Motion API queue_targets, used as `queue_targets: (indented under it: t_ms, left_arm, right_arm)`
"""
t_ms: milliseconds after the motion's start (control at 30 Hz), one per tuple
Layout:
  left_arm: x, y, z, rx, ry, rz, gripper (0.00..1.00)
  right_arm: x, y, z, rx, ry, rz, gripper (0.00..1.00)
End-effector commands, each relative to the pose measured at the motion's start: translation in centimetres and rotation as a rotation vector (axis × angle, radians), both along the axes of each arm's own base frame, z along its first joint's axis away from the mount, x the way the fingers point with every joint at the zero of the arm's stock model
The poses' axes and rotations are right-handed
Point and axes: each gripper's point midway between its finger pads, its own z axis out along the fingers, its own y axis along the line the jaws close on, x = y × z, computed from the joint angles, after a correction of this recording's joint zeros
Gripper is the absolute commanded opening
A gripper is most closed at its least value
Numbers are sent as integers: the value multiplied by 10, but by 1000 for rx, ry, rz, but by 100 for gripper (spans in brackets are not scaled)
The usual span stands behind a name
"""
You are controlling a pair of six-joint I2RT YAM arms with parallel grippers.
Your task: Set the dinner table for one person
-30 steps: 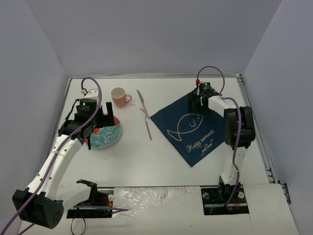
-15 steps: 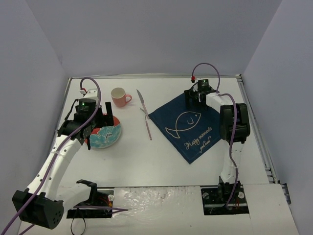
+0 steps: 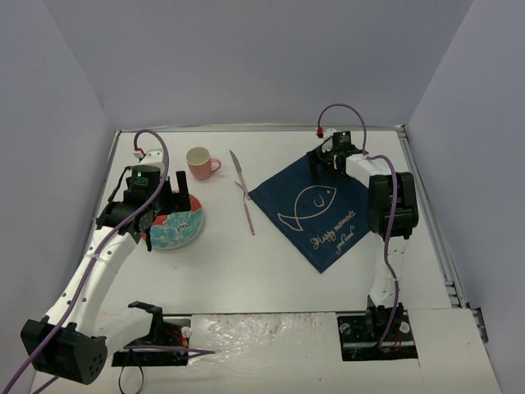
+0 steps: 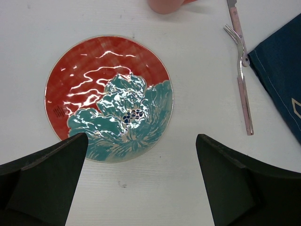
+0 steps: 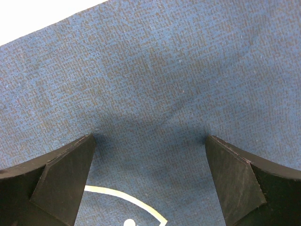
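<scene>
The white dinner table (image 3: 246, 275) carries a red and teal flower plate (image 3: 175, 226), a pink cup (image 3: 199, 162), a knife (image 3: 236, 168), a fork (image 3: 246, 205) and a navy fish-print cloth (image 3: 316, 213). My left gripper (image 3: 177, 195) hovers open and empty over the plate's far edge. In the left wrist view my left gripper (image 4: 142, 141) sits at the rim of the plate (image 4: 109, 94), with the fork (image 4: 243, 89) to the right. My right gripper (image 3: 328, 162) is open, its fingertips (image 5: 70, 169) down on the far corner of the cloth (image 5: 155, 70).
The cup's lower part and the knife (image 4: 232, 7) show at the top of the left wrist view, and the cloth's edge (image 4: 282, 70) at its right. Grey walls enclose the table on three sides. The arm bases stand at the near edge.
My right gripper has moved a little to the far left, and the navy cloth has shifted slightly the same way under it. The left arm has not moved.
</scene>
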Motion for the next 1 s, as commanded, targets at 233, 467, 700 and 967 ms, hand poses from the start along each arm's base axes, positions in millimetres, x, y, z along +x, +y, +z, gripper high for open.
queue_targets:
  t_ms: [233, 467, 700, 967]
  left_arm:
    - [9, 2, 16, -15, -70, 12, 97]
    - [9, 2, 18, -20, -74, 13, 97]
    - [8, 2, 19, -21, -79, 15, 97]
    - [7, 2, 20, -28, -84, 15, 97]
  right_arm:
    - [-17, -35, -16, -82, 79, 9, 100]
    - [-7, -12, 36, -42, -29, 54, 100]
    - [-10, 11, 101, -45, -164, 20, 100]
    - [-44, 27, 125, 60, -202, -82, 99]
